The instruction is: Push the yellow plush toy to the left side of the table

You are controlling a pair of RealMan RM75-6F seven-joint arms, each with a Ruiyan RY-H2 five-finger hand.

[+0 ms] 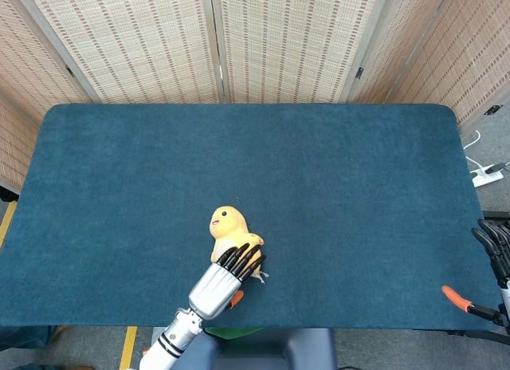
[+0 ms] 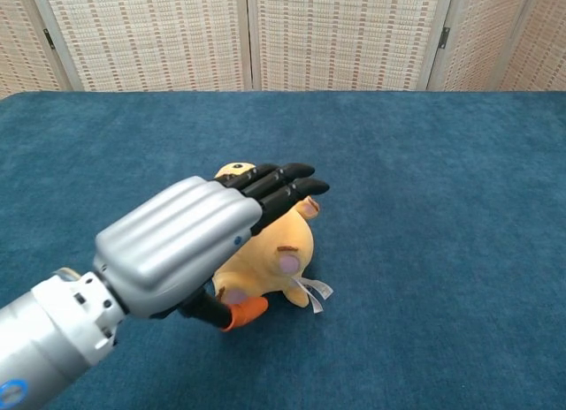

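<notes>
The yellow plush toy [image 1: 225, 222] lies on its back near the front middle of the blue table [image 1: 255, 147], head pointing away from me. My left hand [image 1: 219, 281] reaches in from the front edge, its flat, extended fingers lying over the toy's belly. In the chest view the left hand [image 2: 177, 238] covers the left part of the toy [image 2: 290, 246], with the orange thumb tip down by the toy's feet. It grips nothing. My right hand [image 1: 498, 262] hangs off the table's right front edge, fingers spread and empty.
The blue table cloth [image 2: 424, 163] stretches bare to the left and right of the toy. Woven folding screens [image 1: 279, 43] stand behind the far edge. A white power strip [image 1: 486, 176] lies on the floor at the right.
</notes>
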